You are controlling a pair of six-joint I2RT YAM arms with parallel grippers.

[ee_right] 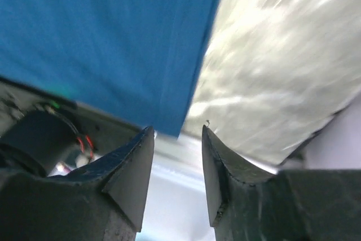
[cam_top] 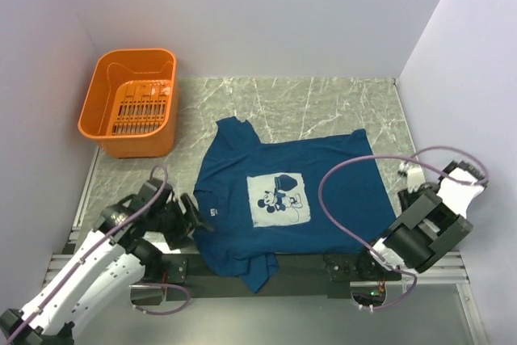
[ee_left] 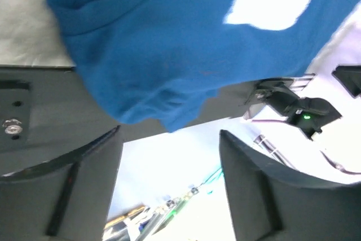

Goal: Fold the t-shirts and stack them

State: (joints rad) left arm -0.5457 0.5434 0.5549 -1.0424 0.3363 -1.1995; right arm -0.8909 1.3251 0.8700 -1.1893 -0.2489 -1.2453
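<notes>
Fingers (ee_left: 84, 179) of the left tool (ee_left: 169, 135) stand wide apart in its wrist view, and we see nothing between them. Just beyond their tips lies a bunched edge of the dark blue t-shirt (cam_top: 323, 175). From above, we find this tool at the shirt's neck end. The left arm (cam_top: 89, 268) reaches up from the near left corner, low and stretched toward the cloth.

The right tool (ee_right: 176, 136) shows a narrower gap, also with nothing in it. The corner of the shirt's hem sits just past its tips, and bare marbled worktop (cam_top: 323, 103) lies beside that. The right arm (cam_top: 432, 228) is bent at the right side, with its wrist turned in toward the hem. Its purple cable (cam_top: 321, 191) loops over the cloth.

The t-shirt is spread flat and unfolded in the middle of the worktop. Its white cartoon print (cam_top: 279, 198) faces up, with the neck toward the left arm and the hem toward the right arm. One sleeve points to the back. The other hangs over the near edge onto the black rail (cam_top: 307, 264).

An orange basket (cam_top: 101, 123) stands at the back left corner, well apart from the shirt.
</notes>
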